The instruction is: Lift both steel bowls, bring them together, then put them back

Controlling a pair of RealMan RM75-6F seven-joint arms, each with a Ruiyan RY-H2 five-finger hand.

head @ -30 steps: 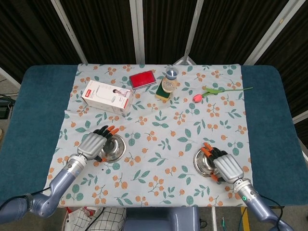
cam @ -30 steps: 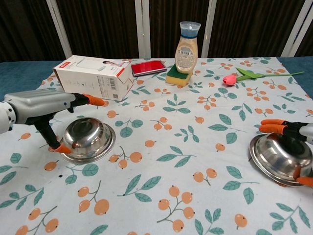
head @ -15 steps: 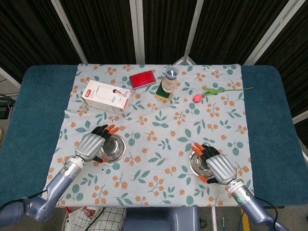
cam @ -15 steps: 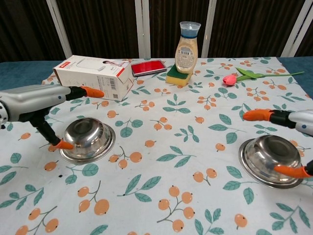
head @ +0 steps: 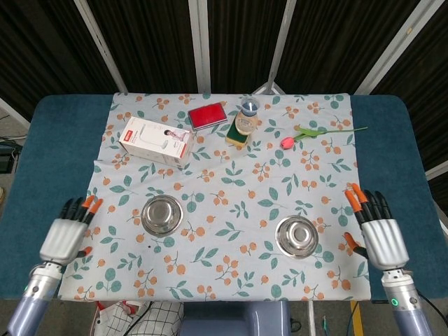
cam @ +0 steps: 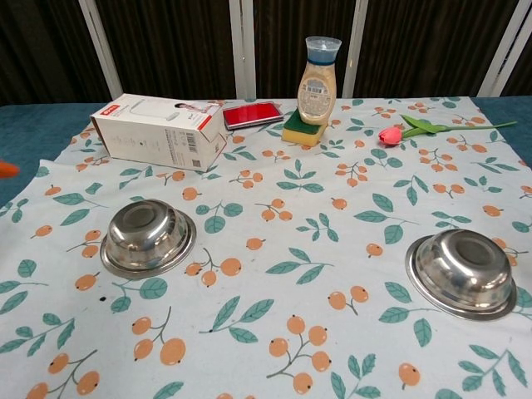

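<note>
Both steel bowls sit upside down on the floral tablecloth, left bowl at eight o'clock, right bowl at five. My left hand and right hand hover outside them, fingers spread, empty.

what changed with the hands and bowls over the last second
Both hands let go and pulled back outward: the left hand now sits off the left bowl, the right hand off the right bowl, fingers spread. The right bowl ended up further left, set flat. The left bowl, box and bottle stayed put.
</note>
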